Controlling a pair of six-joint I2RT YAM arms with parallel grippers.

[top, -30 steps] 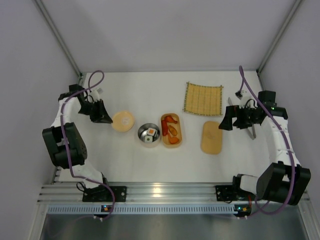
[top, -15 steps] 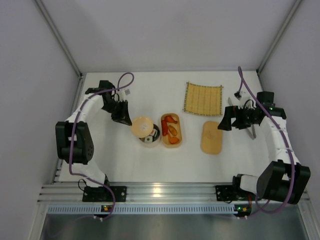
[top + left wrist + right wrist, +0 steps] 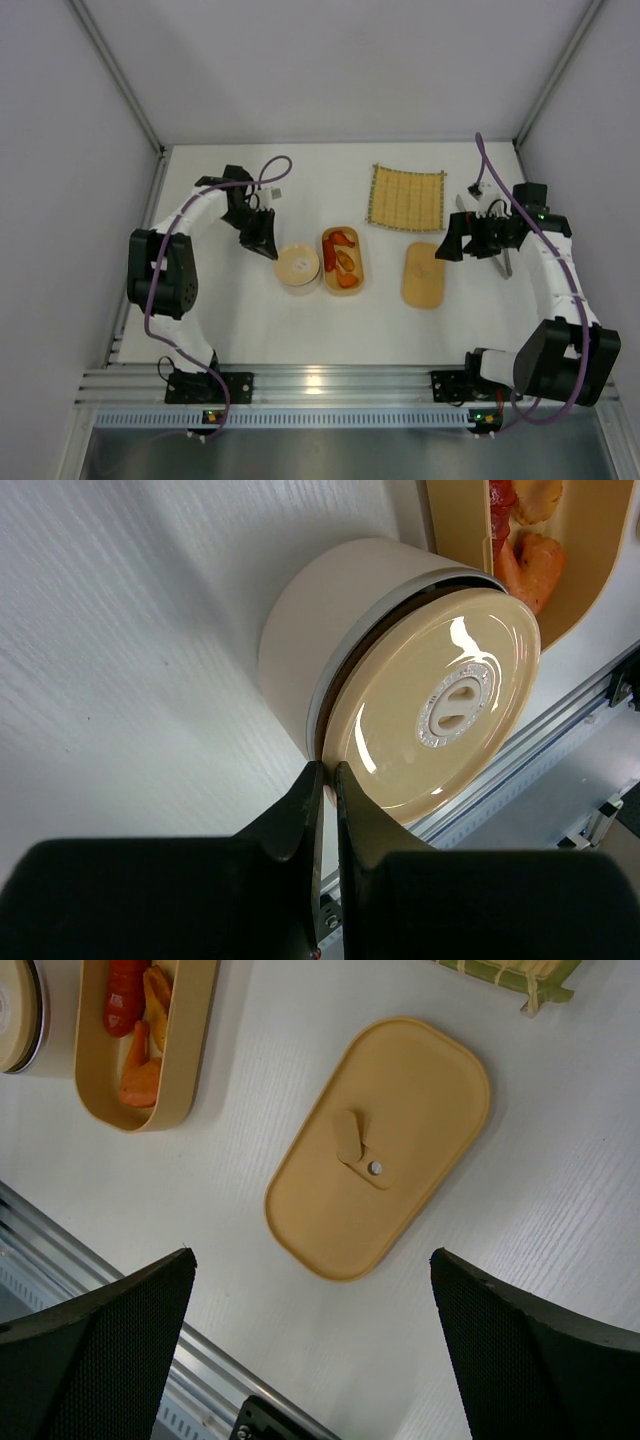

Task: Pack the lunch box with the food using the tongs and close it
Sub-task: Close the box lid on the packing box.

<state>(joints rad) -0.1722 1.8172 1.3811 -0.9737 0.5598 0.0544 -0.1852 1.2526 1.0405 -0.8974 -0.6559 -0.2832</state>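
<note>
My left end effector (image 3: pixel 265 245) is pinched narrow on the rim of a round lid (image 3: pixel 430 710). Its two fingertips (image 3: pixel 310 785) grip the near edge. The lid sits tilted on a round pot (image 3: pixel 320 640), with a dark gap showing along the side nearest my fingers. Just beyond the pot, on the far side from this end effector, is the lunch box (image 3: pixel 343 260). It is uncovered, and its long wall almost touches the pot. I cannot tell whether they meet. The food (image 3: pixel 342 258) I can see in it is orange and red shrimp-like pieces. Bare desk (image 3: pixel 250 310) lies open behind and beside this end effector, out to the metal rail (image 3: pixel 320 385) at the near edge.

My right end effector (image 3: pixel 447 245) hangs above the desk with its jaws spread wide and nothing between them. In the wrist view, the oval lid (image 3: pixel 378 1170) lies flat just ahead of the fingertips, latch side up, with clear desk all round its rim. The lunch box is farther ahead and to the left, well apart from that lid. A bamboo mat (image 3: pixel 406 197) lies beyond the lid, and its edge only just enters the wrist view. The tongs (image 3: pixel 506 264) lie behind this end effector, partly hidden under the arm and close to the side wall.
</note>
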